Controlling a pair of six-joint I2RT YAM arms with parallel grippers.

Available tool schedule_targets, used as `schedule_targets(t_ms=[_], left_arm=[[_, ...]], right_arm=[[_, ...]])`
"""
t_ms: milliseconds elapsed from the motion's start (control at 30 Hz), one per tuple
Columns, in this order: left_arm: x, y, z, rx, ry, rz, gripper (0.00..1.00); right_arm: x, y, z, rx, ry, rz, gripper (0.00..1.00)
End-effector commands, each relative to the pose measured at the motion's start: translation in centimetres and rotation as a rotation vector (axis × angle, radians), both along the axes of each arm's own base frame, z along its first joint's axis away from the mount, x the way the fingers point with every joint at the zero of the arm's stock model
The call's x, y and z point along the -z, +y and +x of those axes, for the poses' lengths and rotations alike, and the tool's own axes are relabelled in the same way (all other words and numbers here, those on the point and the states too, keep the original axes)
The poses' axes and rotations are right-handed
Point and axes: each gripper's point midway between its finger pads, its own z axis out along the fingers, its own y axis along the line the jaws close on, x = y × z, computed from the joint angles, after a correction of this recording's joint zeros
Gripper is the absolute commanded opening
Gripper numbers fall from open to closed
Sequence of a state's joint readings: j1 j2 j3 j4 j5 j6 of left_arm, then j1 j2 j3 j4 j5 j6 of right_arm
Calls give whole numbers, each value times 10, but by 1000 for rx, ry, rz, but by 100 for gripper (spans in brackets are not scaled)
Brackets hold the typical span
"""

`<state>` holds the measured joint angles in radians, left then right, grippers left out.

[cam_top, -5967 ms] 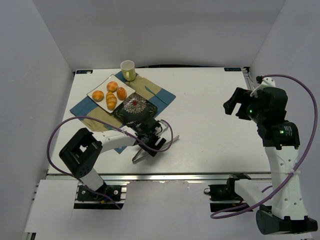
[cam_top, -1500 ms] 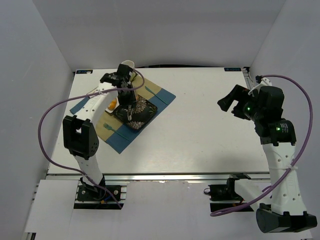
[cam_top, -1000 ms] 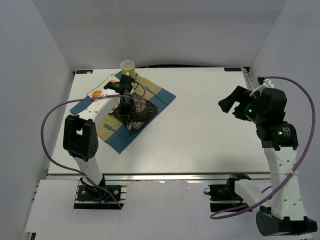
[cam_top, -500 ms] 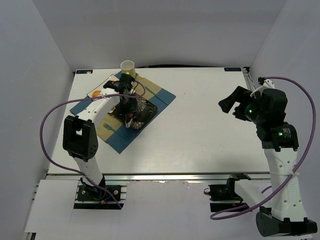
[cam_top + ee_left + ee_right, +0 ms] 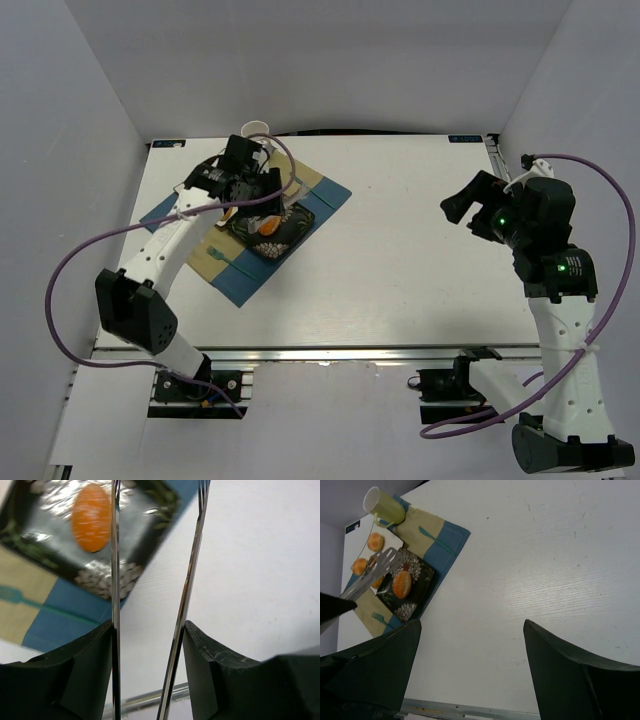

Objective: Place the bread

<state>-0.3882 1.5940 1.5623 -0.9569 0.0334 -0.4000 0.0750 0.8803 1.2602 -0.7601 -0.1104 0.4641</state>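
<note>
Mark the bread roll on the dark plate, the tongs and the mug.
bread roll (image 5: 91, 517): left wrist view, middle of its top.
tongs (image 5: 385, 561): right wrist view, flat tip.
mug (image 5: 392, 512): right wrist view, green outer wall.

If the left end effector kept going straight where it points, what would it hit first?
Likely the black patterned plate, just beside the bread roll on it, tongs touching first. Depth is hard to judge.

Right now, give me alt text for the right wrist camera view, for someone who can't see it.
An orange bread roll lies on a dark flowered plate, metal tongs reaching over the plate's edge. Beyond them are more rolls on a white plate and a green cup.
</note>
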Motion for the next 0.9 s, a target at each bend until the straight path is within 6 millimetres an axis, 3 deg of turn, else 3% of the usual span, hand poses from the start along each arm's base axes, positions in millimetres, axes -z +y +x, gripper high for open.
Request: schedule_targets(t_ms=[0,133,167,233,333,533,600,633,867], left_arm=[[-22,-42,-13,222,-133,-74,64],[-17,-82,-30,366,-186,-100,64],[-18,-102,-37,420,-213,-120,64],[-6,-125,-50,503,-220,-103,64],[22,-140,-63,593,-234,-11,64],[71,-147,-89,704,-227,51,64],[84,-140,-93,684,-215,65,64],[100,-133,-98,676,-195,79,63],[132,-118,-123,671,-161,59,64]], right_arm=[[-27,-12,1,89,-73,11,89],[-37,-15,1,114,-94,14,89],[-36,-15,1,113,-86,13,89],[-38,-15,0,113,-85,13,89],[-43,-15,-1,116,-91,18,89],[-50,-24,-5,154,-99,-10,89],[-50,-26,-7,158,-97,-18,89],[-51,-26,-8,158,-99,-19,89],[-46,-27,-10,163,-93,-21,89]])
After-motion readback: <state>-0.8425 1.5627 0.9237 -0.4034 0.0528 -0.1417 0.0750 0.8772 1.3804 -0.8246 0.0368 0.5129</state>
